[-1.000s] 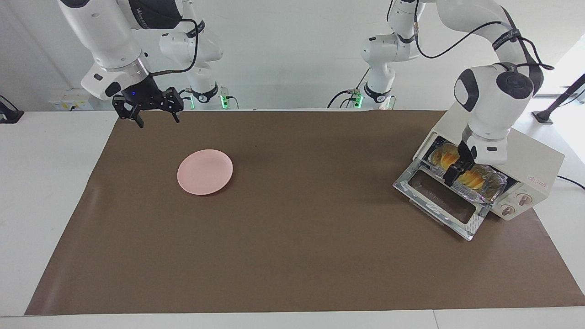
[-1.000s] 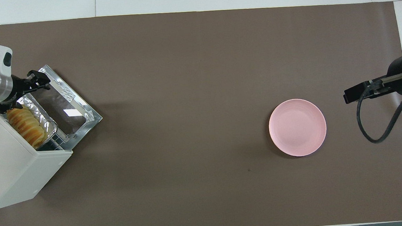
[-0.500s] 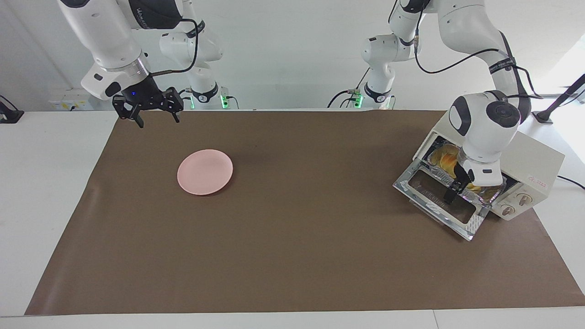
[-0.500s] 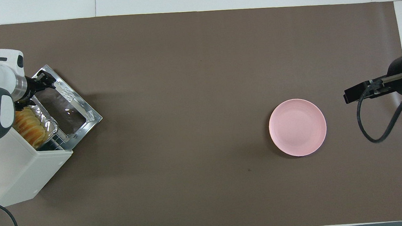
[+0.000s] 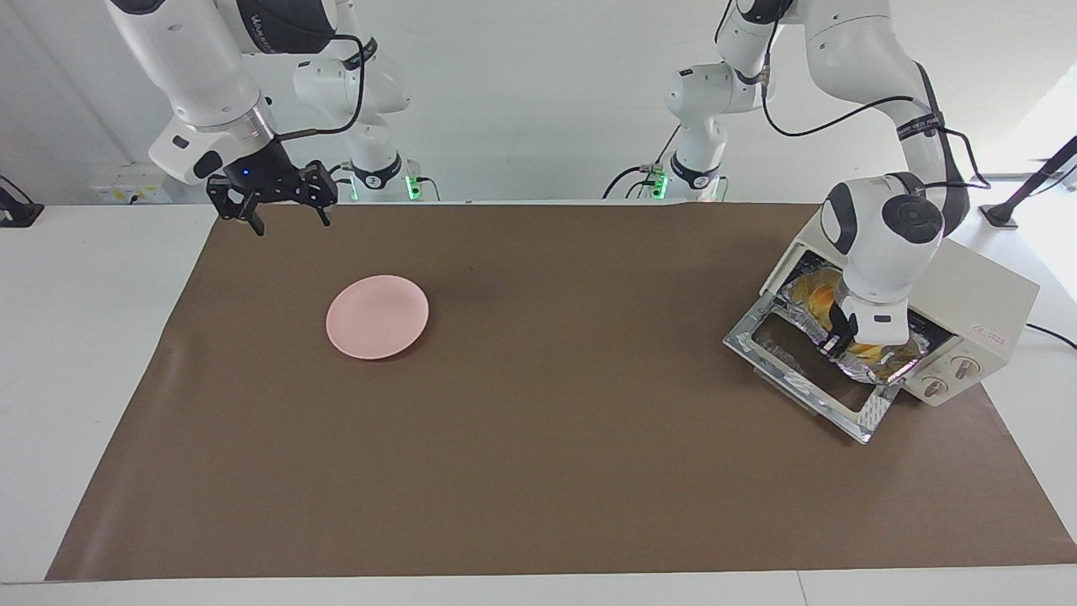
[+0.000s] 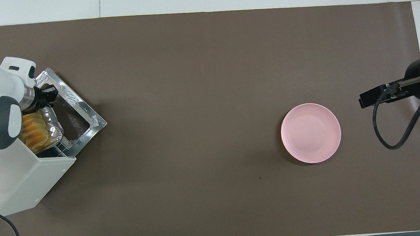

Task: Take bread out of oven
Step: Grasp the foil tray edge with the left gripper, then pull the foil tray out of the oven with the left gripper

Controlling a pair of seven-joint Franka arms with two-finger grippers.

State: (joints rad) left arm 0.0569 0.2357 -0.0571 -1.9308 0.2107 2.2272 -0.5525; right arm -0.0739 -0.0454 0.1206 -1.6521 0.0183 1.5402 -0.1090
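Note:
The cream-white oven [image 5: 980, 295] stands at the left arm's end of the table, its glass door [image 5: 803, 370] dropped open. It also shows in the overhead view [image 6: 13, 177]. The golden bread [image 6: 34, 130] lies in a crinkled foil tray [image 6: 54, 124] on the rack at the oven's mouth. In the facing view the bread [image 5: 818, 295] is partly hidden by my left wrist. My left gripper [image 5: 835, 335] is down over the door at the tray's front rim [image 5: 871, 369], fingers shut on the rim. My right gripper [image 5: 291, 224] hangs open and empty, up over the mat's edge at the right arm's end, and waits.
A pink round plate [image 5: 378, 316] lies on the brown mat [image 5: 538, 438] toward the right arm's end; it also shows in the overhead view [image 6: 311, 133]. The oven's power cable [image 5: 1052, 334] runs off the table's end.
My left gripper has dropped from over the bread to the tray's front rim, and its fingers have closed there. The tray has shifted slightly out toward the door. The right arm has not moved.

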